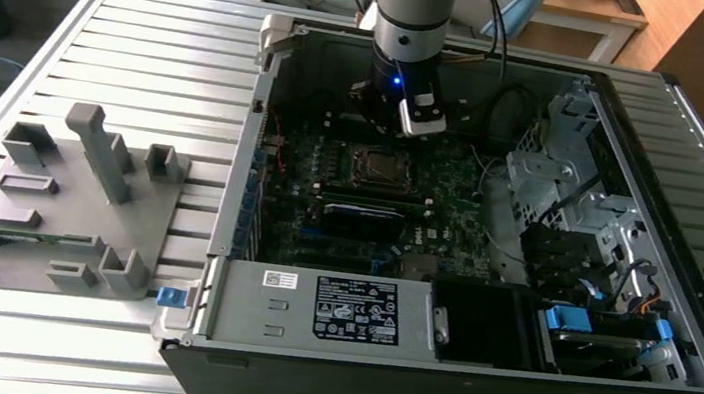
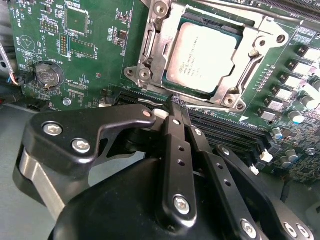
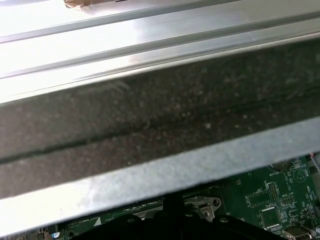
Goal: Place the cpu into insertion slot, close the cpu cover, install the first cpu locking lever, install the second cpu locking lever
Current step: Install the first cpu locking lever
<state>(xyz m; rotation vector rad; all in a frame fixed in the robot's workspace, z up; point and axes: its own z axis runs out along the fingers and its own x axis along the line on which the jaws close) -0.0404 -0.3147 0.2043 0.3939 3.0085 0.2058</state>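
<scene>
— Exterior view first: where's the arm?

— Reaching down into the open computer case (image 1: 659, 325), with the gripper (image 1: 406, 113) hanging over the green motherboard (image 1: 458, 210), just behind the socket area.

— And the cpu?

— Sitting flat in the insertion slot (image 2: 235, 45). In the second wrist view the cpu (image 2: 202, 55) shows its dull silver top through the square cut-out of the cpu cover (image 2: 160, 45), which lies down around it.

— Are the fingers holding anything?

— No. In that same view the two black fingers (image 2: 176, 135) are drawn together, tips meeting just short of the socket's near edge, with nothing between them.

— Anything else on the table?

— A grey fixture block (image 1: 68, 213) with posts and pockets sits well apart, toward the exterior view's left. A coin battery (image 2: 47, 75) sits on the board, near the socket.

— The first wrist view?

— Mostly the case's metal wall (image 3: 160, 125), with a strip of green board below.
</scene>
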